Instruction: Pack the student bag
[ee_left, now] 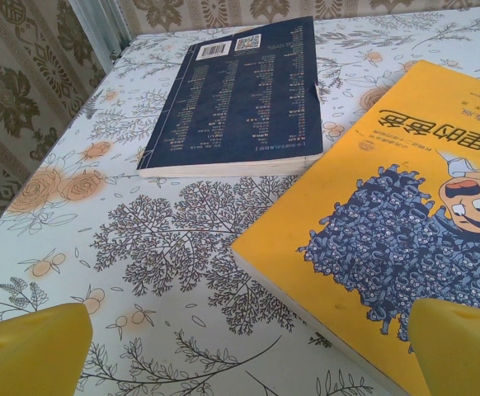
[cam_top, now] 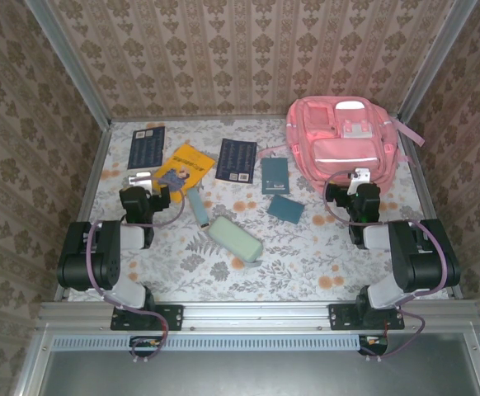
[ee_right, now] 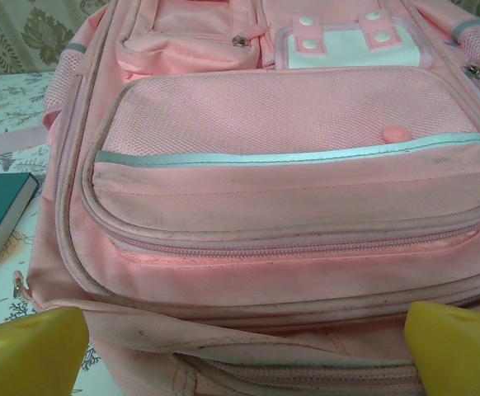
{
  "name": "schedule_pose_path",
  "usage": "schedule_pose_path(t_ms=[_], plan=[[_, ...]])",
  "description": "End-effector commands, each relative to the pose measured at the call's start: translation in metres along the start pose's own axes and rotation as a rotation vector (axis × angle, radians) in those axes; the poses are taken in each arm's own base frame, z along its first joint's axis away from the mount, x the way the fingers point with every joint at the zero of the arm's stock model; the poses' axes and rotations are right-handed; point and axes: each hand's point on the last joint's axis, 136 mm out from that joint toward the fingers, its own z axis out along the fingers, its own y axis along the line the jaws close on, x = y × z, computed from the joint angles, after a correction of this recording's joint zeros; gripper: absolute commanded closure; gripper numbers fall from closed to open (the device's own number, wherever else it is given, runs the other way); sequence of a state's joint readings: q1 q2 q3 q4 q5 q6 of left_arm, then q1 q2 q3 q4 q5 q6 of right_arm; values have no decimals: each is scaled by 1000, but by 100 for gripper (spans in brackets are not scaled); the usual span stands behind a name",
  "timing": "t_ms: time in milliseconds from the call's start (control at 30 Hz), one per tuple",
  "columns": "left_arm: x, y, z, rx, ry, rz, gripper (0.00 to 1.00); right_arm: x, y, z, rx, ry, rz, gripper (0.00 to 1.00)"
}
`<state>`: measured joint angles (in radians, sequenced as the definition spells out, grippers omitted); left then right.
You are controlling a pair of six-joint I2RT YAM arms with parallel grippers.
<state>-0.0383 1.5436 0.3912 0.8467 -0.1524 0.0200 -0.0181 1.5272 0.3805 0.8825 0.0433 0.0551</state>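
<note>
**Right arm faces the bag's near end; left arm stands over the books**

The large pink fabric student bag with white-trimmed front pockets (cam_top: pixel 343 140) lies flat on its back in the far right corner of the floral-patterned table (cam_top: pixel 306 264), pockets upward. Its long axis runs roughly near to far. The lower pocket end points toward the arms and the upper end toward the far wall.

The right gripper (cam_top: pixel 357 178) sits just at that near end, jaws spread wide and holding nothing. From its wrist camera the bag lies straight ahead, with a zip line running left to right between the yellow fingertips. The zips in view look closed, so opening one is probably the first call.

The left gripper (cam_top: pixel 149 186) is likewise wide open and empty, well apart from the bag on the left side. It points at a yellow illustrated paperback (cam_top: pixel 184 167) and a dark blue softcover book (cam_top: pixel 147 147) beyond it.

A pale green oblong pencil case (cam_top: pixel 234 239) lies between the arms. The right arm is clearly the nearer to the bag.
</note>
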Motion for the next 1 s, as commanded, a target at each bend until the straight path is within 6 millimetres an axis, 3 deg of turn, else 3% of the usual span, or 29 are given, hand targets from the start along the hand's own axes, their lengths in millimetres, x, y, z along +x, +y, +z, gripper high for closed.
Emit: schedule_pose_path(t_ms=[0,167,267,433,567,667,967], plan=[[-11,-2,0,22,-39,2,0,-5,4,2,-22,-8,9,0],[-19,4,-3,-7,-28,-9,0,-8,2,0,1,-17,3,0],[-36,19,-13,-77,15,-25,0,-27,-10,-10,82,-8,35,0],[-73,51,-47,-217,96,-181,0,-60,-31,-29,207,111,130,0],[-89,58,-82,-210,190,-425,0,-74,-56,-43,347,115,376,0],[-100,43,-96,-110,216,-459,0,-75,-39,-28,236,205,369,0],[-124,4,-135,91,217,-462,0,-33,-9,35,180,570,379,0]])
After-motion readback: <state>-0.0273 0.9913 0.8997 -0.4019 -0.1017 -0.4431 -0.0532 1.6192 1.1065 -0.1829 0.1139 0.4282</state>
